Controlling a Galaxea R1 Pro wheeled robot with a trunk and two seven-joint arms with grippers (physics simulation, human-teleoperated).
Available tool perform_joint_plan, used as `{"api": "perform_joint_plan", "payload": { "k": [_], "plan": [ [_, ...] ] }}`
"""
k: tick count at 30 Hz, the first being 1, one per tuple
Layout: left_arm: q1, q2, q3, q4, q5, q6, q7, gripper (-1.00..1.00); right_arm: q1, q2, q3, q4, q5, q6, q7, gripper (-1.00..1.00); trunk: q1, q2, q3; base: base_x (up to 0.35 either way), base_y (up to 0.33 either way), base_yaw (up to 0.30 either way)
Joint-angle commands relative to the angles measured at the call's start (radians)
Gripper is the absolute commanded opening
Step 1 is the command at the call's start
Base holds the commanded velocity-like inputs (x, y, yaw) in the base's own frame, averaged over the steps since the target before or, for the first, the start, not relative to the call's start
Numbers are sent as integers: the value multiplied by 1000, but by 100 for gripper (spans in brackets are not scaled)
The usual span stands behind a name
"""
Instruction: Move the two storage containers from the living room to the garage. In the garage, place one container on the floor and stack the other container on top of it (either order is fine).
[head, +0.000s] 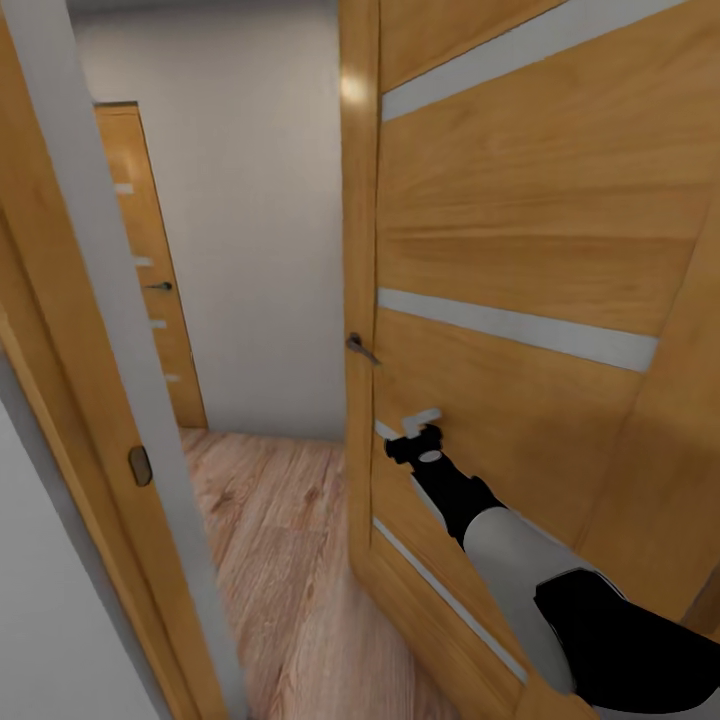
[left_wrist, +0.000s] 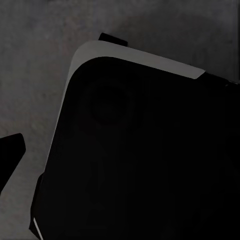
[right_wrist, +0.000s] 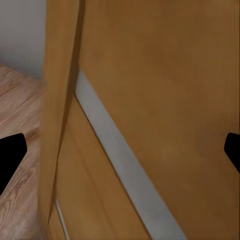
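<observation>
Standing in a doorway, head view looking down a short hall. Wooden door with pale horizontal stripes, swung open at right, dark lever handle on its near edge. Door frame at left with a dark strike plate. Beyond, light wood-plank floor, pale wall, second wooden door shut at far left with its own small handle.

Right arm reaching forward from lower right, grey forearm, black wrist; right gripper up against the open door's face, just below the lever handle, near a pale stripe. Contact with the door: can't tell. In the right wrist view, fingertips at opposite picture edges, so right gripper spread wide, nothing between, door panel and grey stripe straight ahead, floor strip off to one side.

Left wrist view dark: big black rounded robot body part with a pale rim, over mottled dark grey surface. One black fingertip at the edge; left claw state not readable.

Storage containers out of frame; location not shown here.
</observation>
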Motion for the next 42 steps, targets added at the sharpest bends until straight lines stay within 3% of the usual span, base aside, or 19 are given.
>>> {"api": "perform_joint_plan", "payload": {
  "k": [1, 14, 27, 42],
  "plan": [
    [0, 0, 2, 0, 4, -2, -1, 100, -1, 0, 4, -2, 16, 9, -9, 100, 0, 0, -1, 227, 0, 0],
    [0, 0, 2, 0, 5, -2, -1, 100, -1, 0, 4, 14, 15, 8, -10, 100, 0, 0, -1, 227, -4, 0],
    [0, 0, 2, 0, 5, -2, -1, 100, -1, 0, 4, 14, 15, 9, -9, 100, 0, 0, -1, 227, -143, 0],
    [0, 0, 2, 0, 4, -2, -1, 100, -1, 0, 4, 39, 18, -1, -10, 100, 0, 0, -1, 86, -7, 0]
  ]
}}
